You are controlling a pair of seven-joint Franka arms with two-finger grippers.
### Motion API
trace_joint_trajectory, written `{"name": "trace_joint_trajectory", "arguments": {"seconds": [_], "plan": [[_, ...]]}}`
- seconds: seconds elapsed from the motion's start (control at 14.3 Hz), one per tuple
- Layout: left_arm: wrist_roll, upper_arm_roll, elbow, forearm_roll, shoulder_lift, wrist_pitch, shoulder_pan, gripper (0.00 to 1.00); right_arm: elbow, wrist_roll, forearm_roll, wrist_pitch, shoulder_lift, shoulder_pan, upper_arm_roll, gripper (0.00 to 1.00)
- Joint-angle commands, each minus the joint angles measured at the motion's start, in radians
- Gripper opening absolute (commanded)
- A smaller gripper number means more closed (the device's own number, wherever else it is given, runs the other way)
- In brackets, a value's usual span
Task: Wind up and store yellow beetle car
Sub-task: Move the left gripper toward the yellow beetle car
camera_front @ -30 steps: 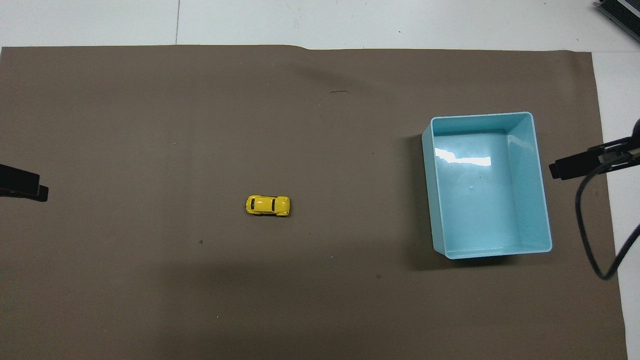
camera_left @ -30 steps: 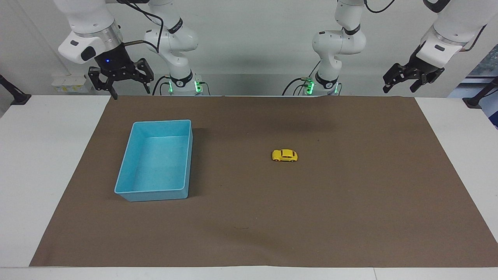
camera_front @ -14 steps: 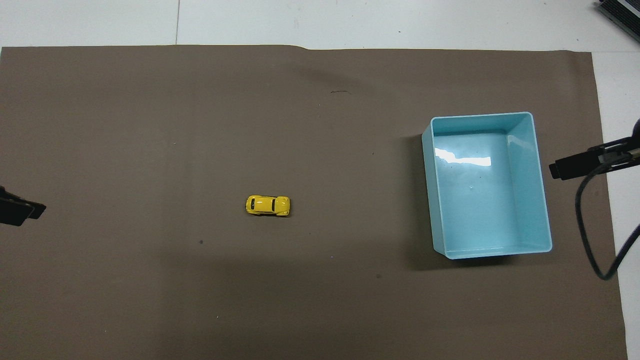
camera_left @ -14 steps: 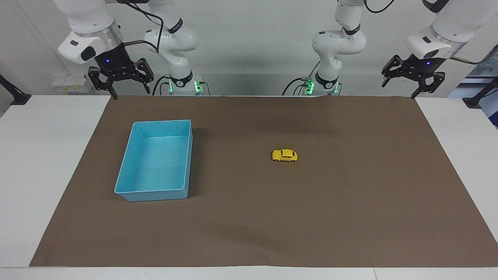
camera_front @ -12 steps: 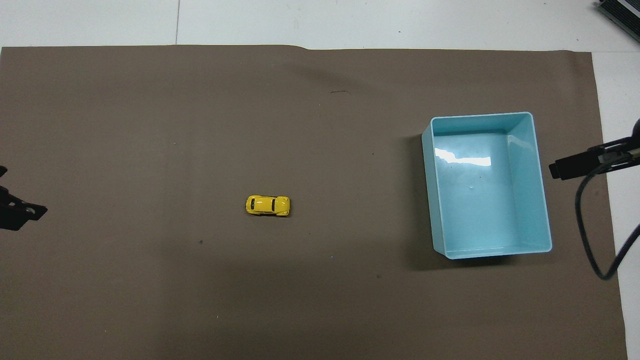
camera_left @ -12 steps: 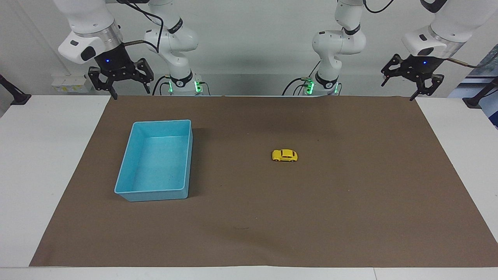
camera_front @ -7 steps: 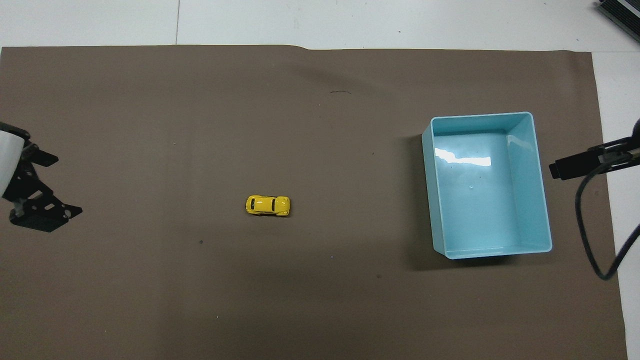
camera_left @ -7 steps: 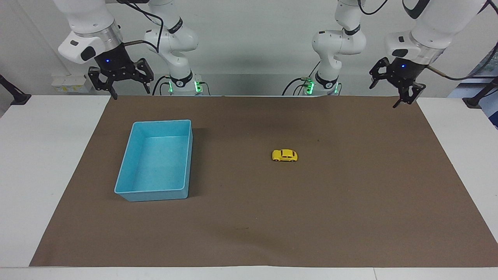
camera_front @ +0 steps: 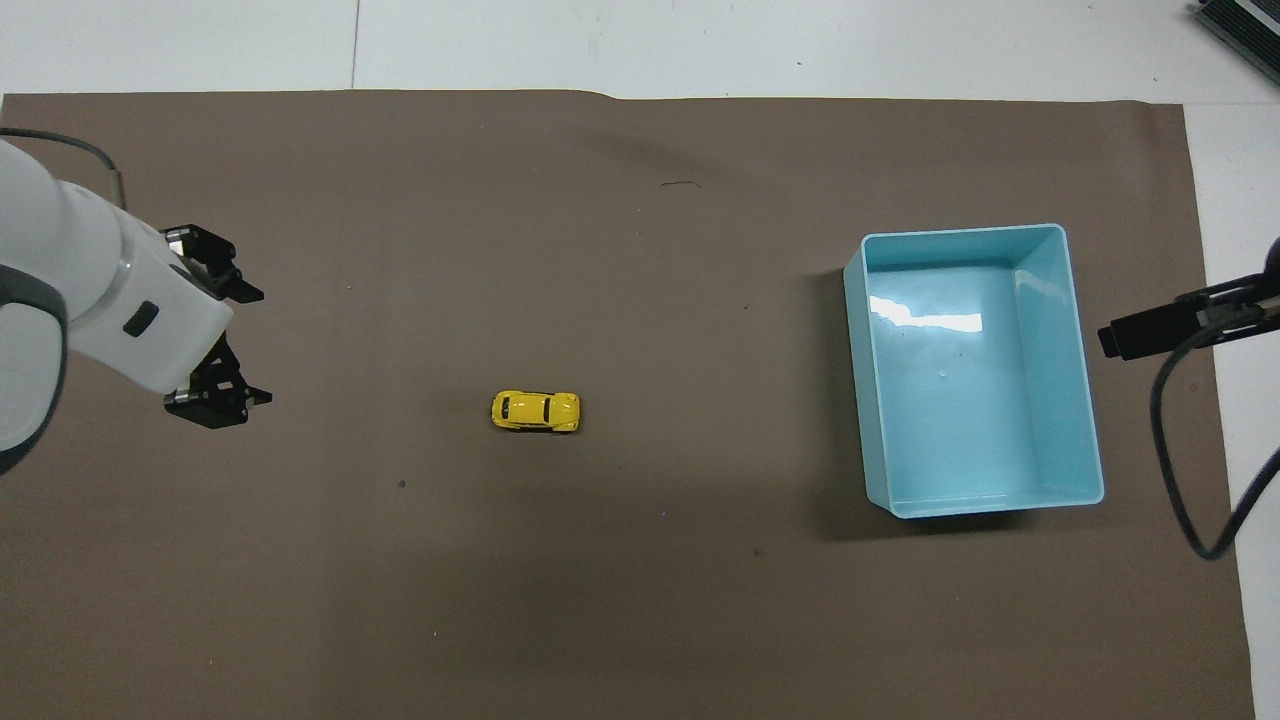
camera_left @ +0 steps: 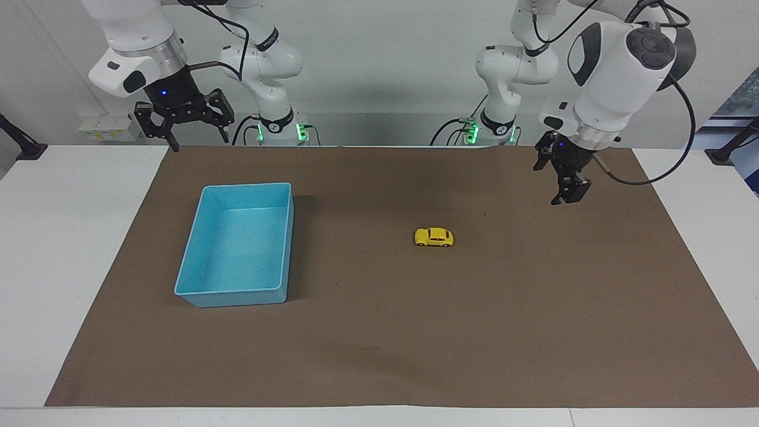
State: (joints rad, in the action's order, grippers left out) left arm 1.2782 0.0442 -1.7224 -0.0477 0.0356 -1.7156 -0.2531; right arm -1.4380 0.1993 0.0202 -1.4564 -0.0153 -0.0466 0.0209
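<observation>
Swinging in from its end of the table over the past two seconds, our left gripper [camera_left: 563, 188] now hangs over the brown mat [camera_left: 533, 308] with fingers spread wide and nothing held, which we read as the start of the reach. The yellow beetle car [camera_left: 434, 237] has not moved: it sits on its wheels mid-mat, well apart from that gripper, toward the light-blue bin [camera_left: 201, 292]. Our right gripper [camera_left: 184, 121] waits open and empty above the mat's edge near the bin.
</observation>
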Motion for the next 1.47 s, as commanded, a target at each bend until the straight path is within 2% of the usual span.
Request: {"name": "trace_joint_trajectory", "arguments": {"seconds": [0.0,0.21,0.49,0.84,1.12,1.4], "plan": [[0.033,0.017,-0.119,-0.012,-0.017,-0.155,-0.072,1.0,-0.01,-0.021,0.015,-0.01,0.008,0.005,0.001,1.0],[0.016,0.017,-0.21,-0.012,-0.011,-0.283,-0.12,1.0,-0.01,-0.021,0.015,-0.01,0.008,0.005,0.001,1.0],[-0.064,0.017,-0.252,-0.012,0.082,-0.422,-0.237,1.0,-0.01,-0.021,0.015,-0.01,0.006,0.005,0.001,1.0],[-0.111,0.016,-0.417,-0.012,0.102,-0.698,-0.31,1.0,-0.01,-0.021,0.014,-0.01,0.008,0.013,0.001,1.0],[-0.172,0.016,-0.425,-0.015,0.139,-0.763,-0.354,1.0,-0.01,-0.021,0.014,-0.01,0.008,0.013,0.001,1.0],[-0.208,0.017,-0.43,-0.017,0.152,-0.771,-0.387,1.0,-0.01,-0.021,0.014,-0.01,0.008,0.013,0.001,1.0]]}}
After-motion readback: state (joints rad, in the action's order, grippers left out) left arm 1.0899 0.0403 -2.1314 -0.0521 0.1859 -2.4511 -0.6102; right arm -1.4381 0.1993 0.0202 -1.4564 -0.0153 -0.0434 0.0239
